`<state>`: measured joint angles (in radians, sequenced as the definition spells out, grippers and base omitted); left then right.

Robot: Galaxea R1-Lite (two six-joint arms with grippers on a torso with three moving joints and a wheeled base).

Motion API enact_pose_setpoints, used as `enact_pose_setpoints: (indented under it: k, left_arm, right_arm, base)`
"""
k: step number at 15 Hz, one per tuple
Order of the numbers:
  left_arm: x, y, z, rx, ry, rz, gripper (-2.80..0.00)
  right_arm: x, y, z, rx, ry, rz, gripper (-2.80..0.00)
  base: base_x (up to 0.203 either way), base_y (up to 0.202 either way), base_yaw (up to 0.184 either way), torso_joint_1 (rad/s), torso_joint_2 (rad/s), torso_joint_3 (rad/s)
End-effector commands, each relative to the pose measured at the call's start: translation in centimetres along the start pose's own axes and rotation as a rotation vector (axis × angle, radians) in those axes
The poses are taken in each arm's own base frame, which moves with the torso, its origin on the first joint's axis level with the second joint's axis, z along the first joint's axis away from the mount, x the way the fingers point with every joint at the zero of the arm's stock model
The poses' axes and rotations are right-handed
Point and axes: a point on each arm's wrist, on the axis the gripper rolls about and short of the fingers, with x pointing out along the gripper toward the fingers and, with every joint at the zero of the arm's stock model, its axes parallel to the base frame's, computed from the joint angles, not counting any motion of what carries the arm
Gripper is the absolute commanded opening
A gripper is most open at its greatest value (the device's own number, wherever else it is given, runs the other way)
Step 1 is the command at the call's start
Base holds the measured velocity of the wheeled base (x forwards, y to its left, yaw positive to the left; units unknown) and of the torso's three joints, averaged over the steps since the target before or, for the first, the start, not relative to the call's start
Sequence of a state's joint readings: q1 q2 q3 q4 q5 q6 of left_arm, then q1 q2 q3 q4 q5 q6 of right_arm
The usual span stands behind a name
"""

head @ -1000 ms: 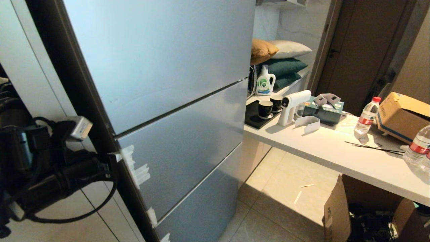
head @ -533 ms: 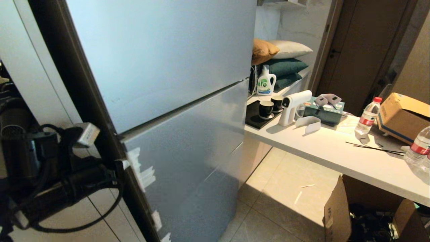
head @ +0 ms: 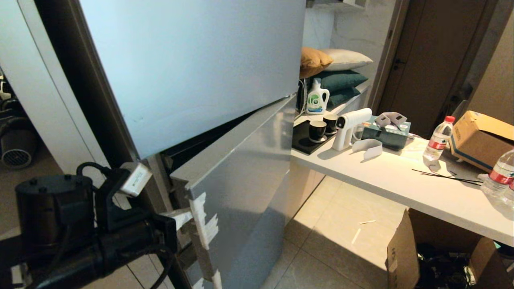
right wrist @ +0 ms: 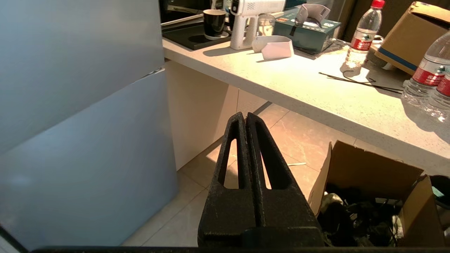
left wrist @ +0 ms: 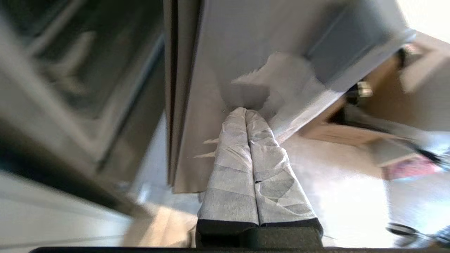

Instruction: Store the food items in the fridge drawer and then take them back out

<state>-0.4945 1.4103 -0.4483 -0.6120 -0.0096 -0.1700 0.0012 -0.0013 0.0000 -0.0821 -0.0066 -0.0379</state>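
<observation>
The left gripper (left wrist: 245, 111), its two cloth-wrapped fingers (left wrist: 232, 175) pressing flat together, is pointing toward twelve o'clock and meeting the taped edge of the fridge drawer (left wrist: 246, 42), whose blue-grey front is filling the frame from eleven to two o'clock, motion-blurred.

This is a domestic kitchen corner. A tall blue-grey matte refrigerator (head: 192, 72) with stacked front panels stands beside a long pale stone worktop (head: 401, 176) over a beige tiled floor (head: 321, 249). The worktop carries two black ceramic cups (head: 317, 130) on a black tray, a white detergent jug (head: 317, 97), clear plastic water bottles with red labels (head: 439, 138) and a brown cardboard box (head: 482, 136). Stacked cushions in mustard, cream and dark green (head: 333, 72) lie behind. A dark wooden door (head: 433, 60) closes the room.
</observation>
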Motion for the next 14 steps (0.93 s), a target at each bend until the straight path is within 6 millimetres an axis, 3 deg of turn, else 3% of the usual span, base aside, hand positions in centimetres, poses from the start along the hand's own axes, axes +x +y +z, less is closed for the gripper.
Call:
enact_pose_setpoints:
  k: [1,5,7,10,14]
  left_arm:
    - [-1.2,-2.6,0.2,0.007,-0.029,-0.124,-2.80]
    - [-4.2,-7.9,0.0,0.000,-0.036,-0.418,-2.80]
    - [-6.3,-9.5,-0.1,-0.053,-0.032,-0.546,-2.80]
    - [-6.0,-8.9,-0.5,-0.079,-0.055,-0.405,-2.80]
    - [-6.7,-5.8,0.6,-0.060,-0.224,-0.023,-2.80]
  right_arm:
    - [0.2,0.0,-0.9,-0.001,0.031,0.002,-2.80]
    - [0.2,0.0,-0.9,-0.001,0.030,0.001,-2.80]
    - [0.2,0.0,-0.9,-0.001,0.030,0.001,-2.80]
    - [0.2,0.0,-0.9,-0.001,0.030,0.000,-2.80]
    - [0.2,0.0,-0.9,-0.001,0.030,0.002,-2.80]
  base:
    - [0.000,0.000,0.000,0.000,0.00,0.000]
    - [0.000,0.000,0.000,0.000,0.00,0.000]
    - [0.000,0.000,0.000,0.000,0.00,0.000]
    - [0.000,0.000,0.000,0.000,0.00,0.000]
    - [0.000,0.000,0.000,0.000,0.00,0.000]
